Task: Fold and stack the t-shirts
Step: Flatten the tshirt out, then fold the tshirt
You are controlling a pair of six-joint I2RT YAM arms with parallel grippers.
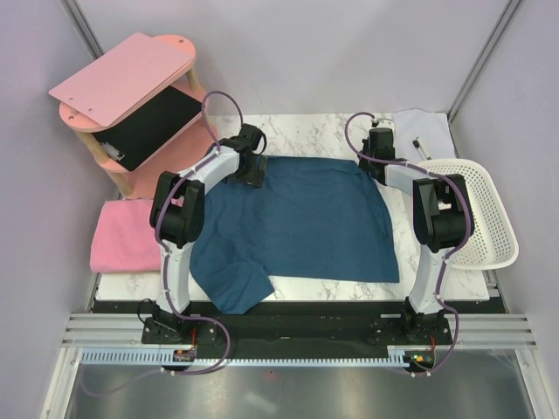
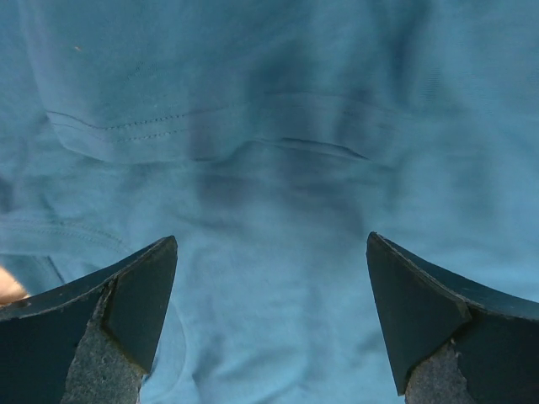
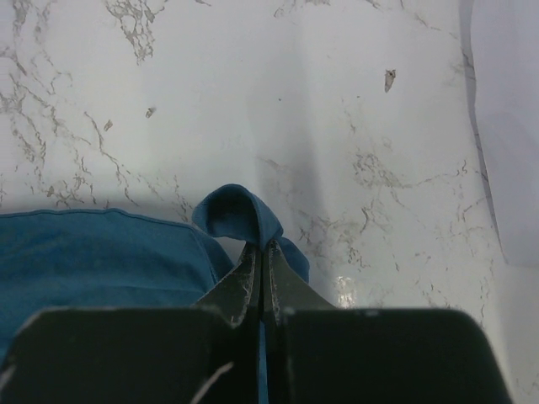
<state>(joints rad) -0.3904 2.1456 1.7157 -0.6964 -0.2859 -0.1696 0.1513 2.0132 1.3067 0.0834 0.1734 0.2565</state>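
Left gripper [image 2: 271,238] spread wide over the teal t-shirt [image 1: 306,218], right gripper [image 3: 261,247] clamped on its far corner

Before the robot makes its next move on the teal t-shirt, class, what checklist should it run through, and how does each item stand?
1. Right hand shut on the far-right corner of the teal t-shirt: ok.
2. Left hand open and holding nothing: ok.
3. Left hand touching the cloth: cannot tell.
4. Teal t-shirt lying flat: not ok, its near-left sleeve is bunched.
5. Pink t-shirt apart from the teal one: ok.
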